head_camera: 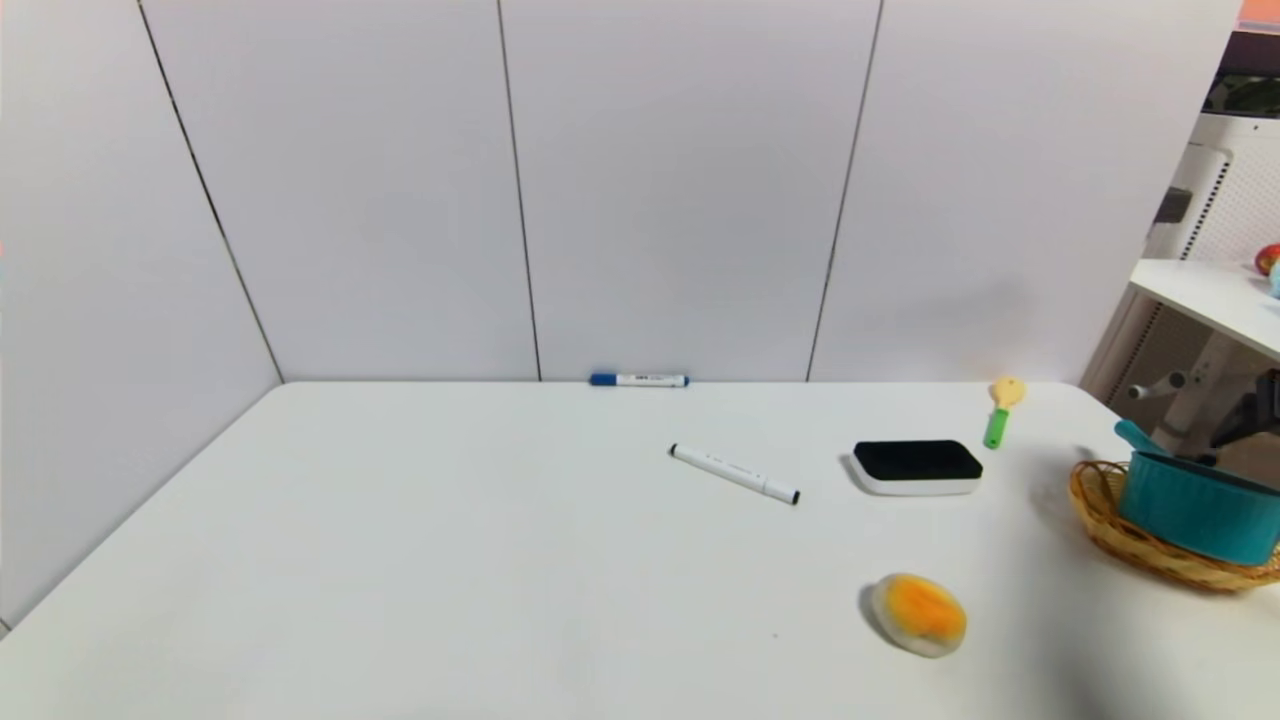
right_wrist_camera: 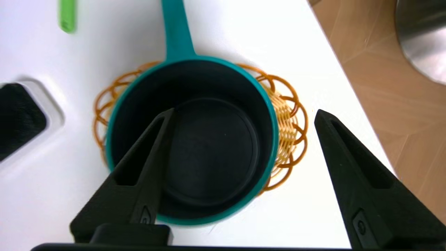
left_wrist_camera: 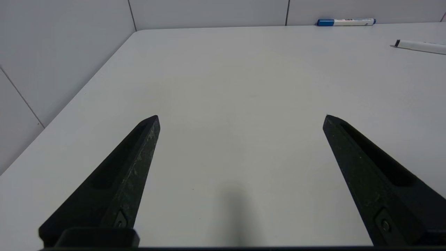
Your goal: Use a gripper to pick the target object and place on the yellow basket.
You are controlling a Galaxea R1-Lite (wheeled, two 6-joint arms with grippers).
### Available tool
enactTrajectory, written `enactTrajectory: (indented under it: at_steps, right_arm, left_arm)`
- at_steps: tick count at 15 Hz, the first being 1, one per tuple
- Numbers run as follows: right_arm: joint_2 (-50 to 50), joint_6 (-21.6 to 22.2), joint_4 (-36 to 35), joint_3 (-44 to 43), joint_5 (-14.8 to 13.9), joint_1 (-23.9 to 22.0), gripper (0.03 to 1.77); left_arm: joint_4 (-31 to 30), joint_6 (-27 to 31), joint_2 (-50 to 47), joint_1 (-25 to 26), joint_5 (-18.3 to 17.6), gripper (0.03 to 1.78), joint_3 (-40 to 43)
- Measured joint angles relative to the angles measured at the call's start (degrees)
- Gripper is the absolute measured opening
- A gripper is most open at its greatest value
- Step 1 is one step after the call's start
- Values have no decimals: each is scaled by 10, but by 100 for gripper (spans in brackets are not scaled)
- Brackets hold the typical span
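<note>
Jaws on my right gripper (right_wrist_camera: 244,115) are spread wide, holding nothing; it hangs above the teal saucepan (right_wrist_camera: 195,139), one finger over the pan's dark inside, the other out past the rim on the floor side. The pan sits in the yellow basket (head_camera: 1110,525) at the table's (head_camera: 450,560) right edge, its handle pointing toward the back wall. Left gripper (left_wrist_camera: 242,116) is also spread and empty, parked low over bare table on the left. Rest on the table: orange-and-cream bun (head_camera: 918,614) nr the front, black eraser (head_camera: 917,466), white marker (head_camera: 735,474), blue marker (head_camera: 638,380) at the wall, small green-handled toy (head_camera: 1000,410).
</note>
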Motion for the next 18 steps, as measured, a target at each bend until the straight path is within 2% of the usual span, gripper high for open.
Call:
enactTrajectory:
  at_steps: [3, 6, 9, 12, 16, 18]
  right_arm:
    - [-68, -9, 0, -4, 5, 11, 151]
    - [-180, -13, -7, 56, 10, 51, 157]
    - [-329, -25, -46, 200, 12, 112, 162]
    - [-508, -49, -116, 393, 14, 163, 165]
    - [-743, -73, -268, 662, 20, 212, 167]
    - [-824, -93, -347, 765, 22, 236, 168]
  left_arm:
    - [0, 0, 0, 0, 0, 169, 0]
    - [0, 0, 0, 0, 0, 169, 0]
    - [0, 0, 0, 0, 0, 169, 0]
    - [0, 0, 0, 0, 0, 169, 0]
    - [0, 0, 0, 0, 0, 169, 0]
    - [0, 0, 0, 0, 0, 169, 0]
